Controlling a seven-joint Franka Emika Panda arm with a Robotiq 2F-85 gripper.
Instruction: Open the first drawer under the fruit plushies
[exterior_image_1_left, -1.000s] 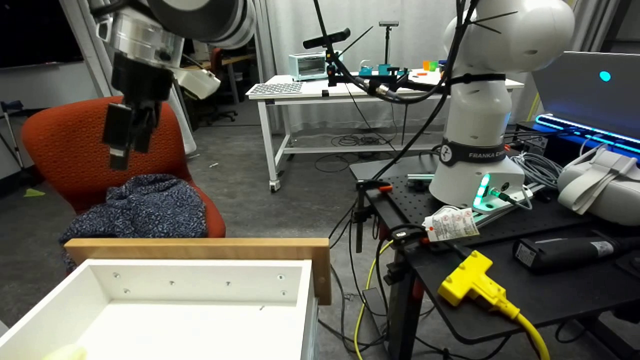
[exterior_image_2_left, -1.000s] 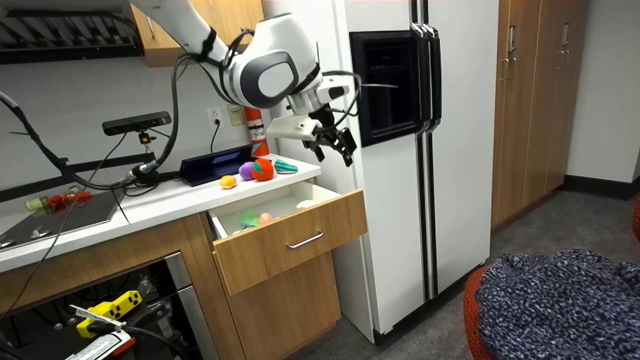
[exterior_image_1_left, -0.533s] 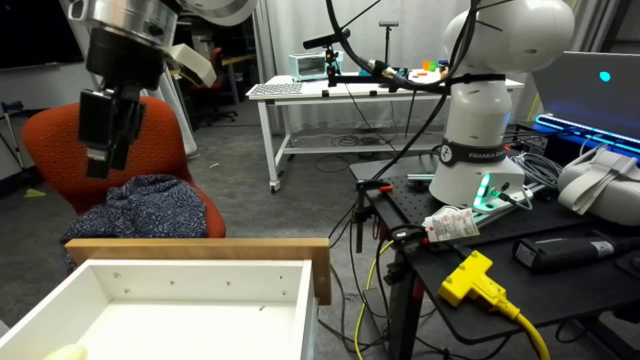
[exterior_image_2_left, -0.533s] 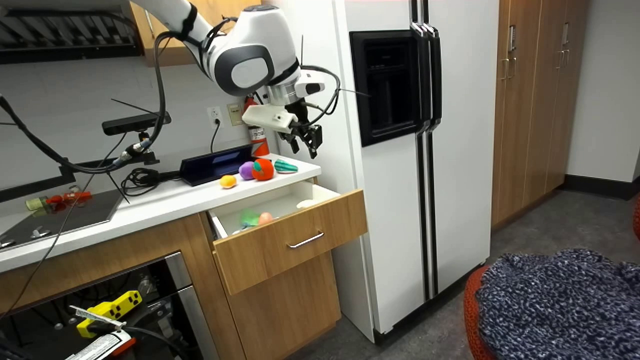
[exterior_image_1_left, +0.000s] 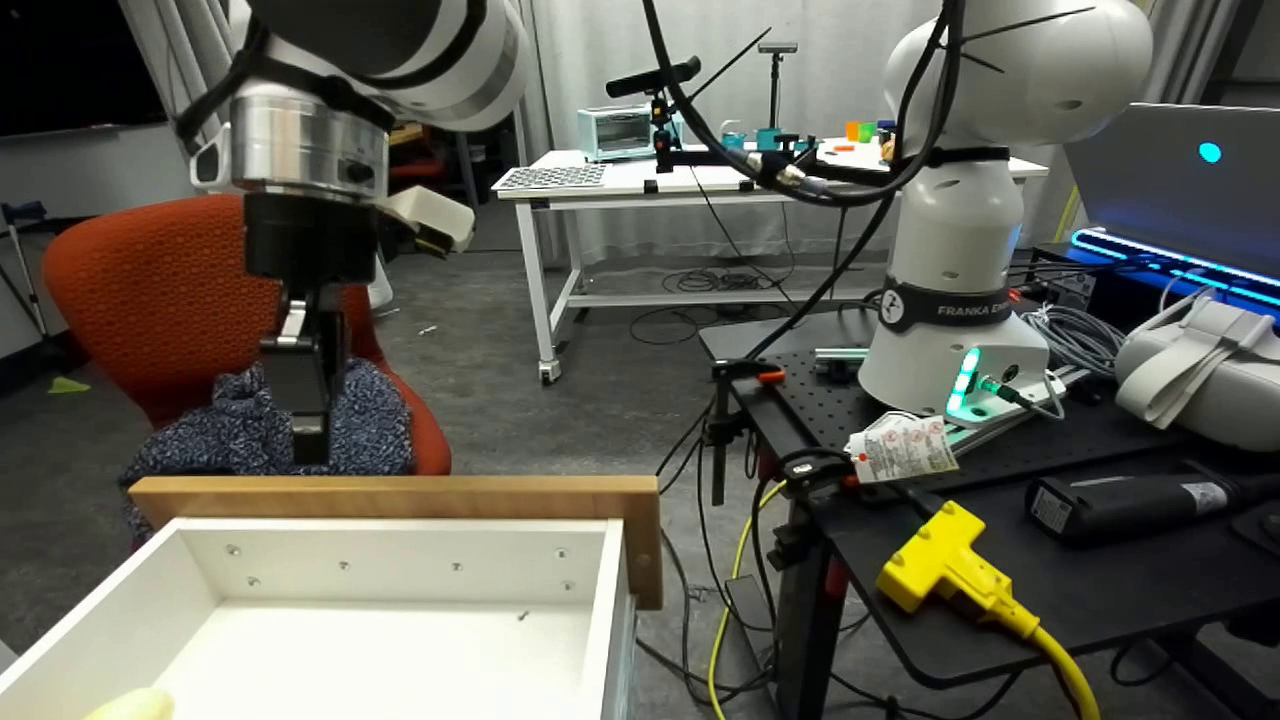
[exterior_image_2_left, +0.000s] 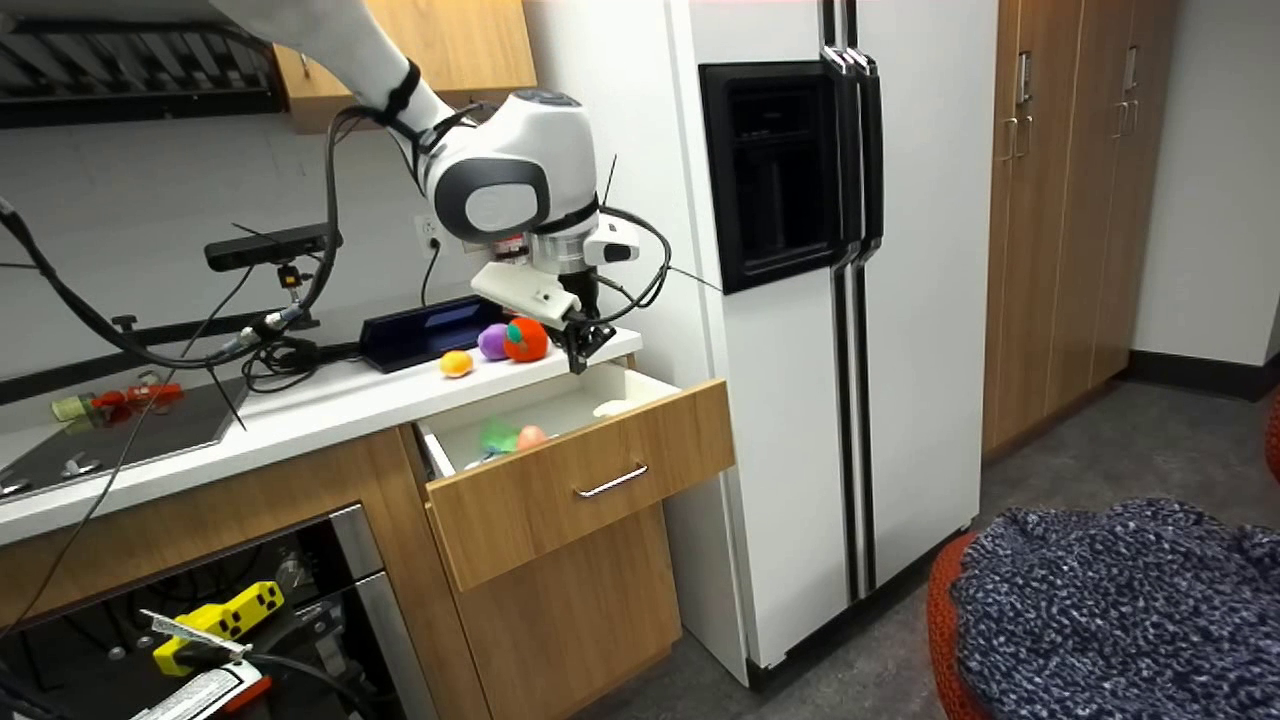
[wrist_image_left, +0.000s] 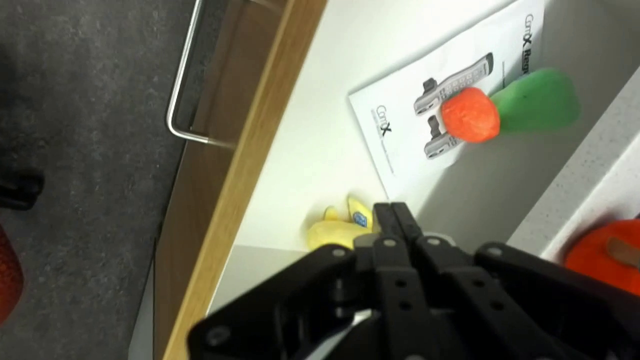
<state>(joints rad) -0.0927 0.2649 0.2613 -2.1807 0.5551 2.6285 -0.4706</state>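
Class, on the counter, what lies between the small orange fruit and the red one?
The purple plushie lies between them, as an exterior view shows.

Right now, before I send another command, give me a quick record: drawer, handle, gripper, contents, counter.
Drawer: open
Handle: metal bar on its front, not gripped
Gripper: shut, apparently above the drawer, holding nothing visible
Contents: printed sheet, yellow plush partly hidden, red-orange item, green item (possibly one piece)
Counter: orange plush, purple plush, red plush
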